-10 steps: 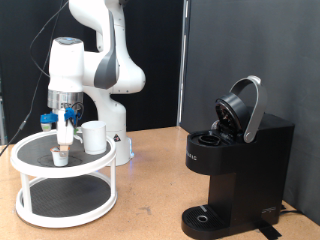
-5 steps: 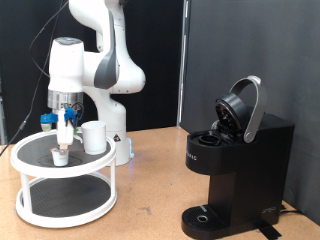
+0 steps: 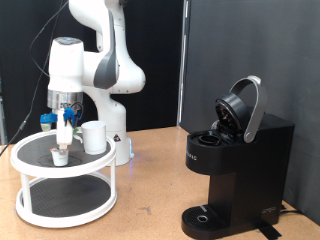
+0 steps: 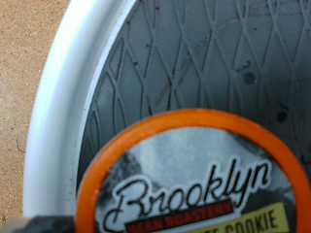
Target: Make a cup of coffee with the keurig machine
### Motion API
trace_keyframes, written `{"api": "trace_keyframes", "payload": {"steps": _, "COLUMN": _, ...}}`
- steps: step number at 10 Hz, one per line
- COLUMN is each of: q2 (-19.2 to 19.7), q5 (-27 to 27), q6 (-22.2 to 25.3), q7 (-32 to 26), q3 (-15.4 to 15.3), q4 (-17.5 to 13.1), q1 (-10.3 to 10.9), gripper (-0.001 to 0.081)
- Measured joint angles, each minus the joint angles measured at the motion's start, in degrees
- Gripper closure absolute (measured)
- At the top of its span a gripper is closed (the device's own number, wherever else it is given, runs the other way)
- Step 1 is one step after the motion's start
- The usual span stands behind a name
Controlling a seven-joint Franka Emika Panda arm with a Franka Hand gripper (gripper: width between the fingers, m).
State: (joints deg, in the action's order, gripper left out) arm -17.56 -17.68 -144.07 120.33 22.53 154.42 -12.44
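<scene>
- Well, far left: two-tier white rack; jaws hang right over Brooklyn Bean pod, half shut.
- Beside it, cup on top tier — prob. light, stiff, slick; best held by rim.
- Right: keurig machine on counter, lid up.

The keurig machine is black with a silvery band round its raised lid. The cup is plain white. The rack is white with dark tiers; in the wrist view its rim is white and its tier is grey mesh with a diamond pattern. The pod has an orange rim, a grey and black lid with white-outlined black "Brooklyn" script, and a yellow strip. The arm is white and grey; the claw shows blue and white. The counter is speckled tan.
</scene>
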Motion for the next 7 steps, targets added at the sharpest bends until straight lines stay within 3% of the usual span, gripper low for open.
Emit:
{"api": "trace_keyframes", "payload": {"steps": 3, "q2": 0.0, "q5": 0.0, "q6": -0.1, "q7": 0.1, "q3": 0.0, "q4": 0.0, "q1": 0.0, "gripper": 0.0405}}
{"api": "trace_keyframes", "payload": {"steps": 6, "q2": 0.0, "q5": 0.3, "q6": -3.0, "q7": 0.1, "q3": 0.1, "q4": 0.5, "q1": 0.0, "gripper": 0.0398}}
{"api": "trace_keyframes", "payload": {"steps": 7, "q2": 0.0, "q5": 0.4, "q6": -3.0, "q7": 0.1, "q3": 0.1, "q4": 0.5, "q1": 0.0, "gripper": 0.0182}}
